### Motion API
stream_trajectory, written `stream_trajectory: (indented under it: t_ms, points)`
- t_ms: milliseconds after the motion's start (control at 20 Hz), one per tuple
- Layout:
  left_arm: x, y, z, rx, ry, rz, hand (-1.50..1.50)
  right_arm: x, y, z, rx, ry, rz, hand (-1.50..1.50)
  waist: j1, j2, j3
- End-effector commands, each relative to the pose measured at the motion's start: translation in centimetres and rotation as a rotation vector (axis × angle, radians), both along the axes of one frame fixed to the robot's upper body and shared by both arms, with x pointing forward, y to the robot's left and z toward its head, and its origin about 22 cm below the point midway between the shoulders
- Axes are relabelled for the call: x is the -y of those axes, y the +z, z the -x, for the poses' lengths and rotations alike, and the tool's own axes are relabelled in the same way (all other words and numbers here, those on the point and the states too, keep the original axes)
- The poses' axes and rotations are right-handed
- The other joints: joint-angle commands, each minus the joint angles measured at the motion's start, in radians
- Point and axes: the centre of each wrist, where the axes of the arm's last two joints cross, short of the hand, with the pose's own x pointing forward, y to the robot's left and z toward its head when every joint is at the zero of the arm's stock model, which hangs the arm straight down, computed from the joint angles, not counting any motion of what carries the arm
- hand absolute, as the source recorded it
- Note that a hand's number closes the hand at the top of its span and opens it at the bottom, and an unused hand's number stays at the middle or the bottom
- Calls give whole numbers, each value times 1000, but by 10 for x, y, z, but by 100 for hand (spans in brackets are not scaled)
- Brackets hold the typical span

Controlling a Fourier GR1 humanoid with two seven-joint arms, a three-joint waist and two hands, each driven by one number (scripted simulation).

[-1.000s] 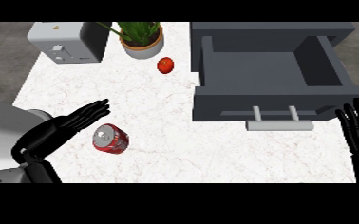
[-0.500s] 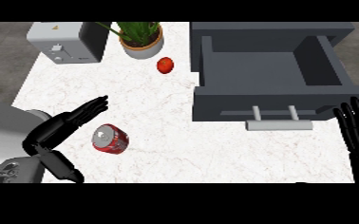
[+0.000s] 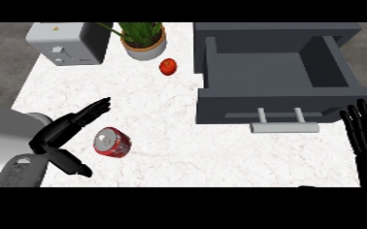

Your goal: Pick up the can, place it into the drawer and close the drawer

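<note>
- Far left, your left hand (image 3: 68,126) is released: fingers straight and angled up to the right, thumb low, nothing in it.
- Just beside it stands the can (image 3: 112,142), red with a silver top, on the white counter (image 3: 165,111), in the gap between fingers and thumb. You can't tell whether either is touching it.
- Expect it to be light, stiff but thin-walled, and smooth. It looks upright, so curl round the red mid-body, not the ends.
- Its underside is hidden.
- Moving right, the drawer (image 3: 276,73) stands open, well apart from the can, with its handle (image 3: 284,127) toward you. The floor just behind its front wall is out of sight.
- At the right edge your right hand (image 3: 355,131) is resting, fingers up and straight, holding nothing. Its palm is cut off.
</note>
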Motion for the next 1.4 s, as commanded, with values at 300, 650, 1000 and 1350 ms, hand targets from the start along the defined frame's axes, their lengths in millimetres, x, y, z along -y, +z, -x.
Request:
stream_trajectory:
  t_ms: [300,650,1000,1350]
  points:
    - [-6,-30,-4,-19,-67,86,-150,-7,14,-12,8,5,-8,-150,0,2,0]
    - [-3,-41,-12,-53,-59,99,-150,10,29,-4,2,10,-3,-150,-6,2,-1]
    - [22,-43,-26,-30,-85,85,-150,-2,15,-10,11,-6,-15,-150,3,1,0]
    - [25,-58,-24,-43,-63,96,-150,9,21,2,-1,3,-4,-150,-6,2,0]
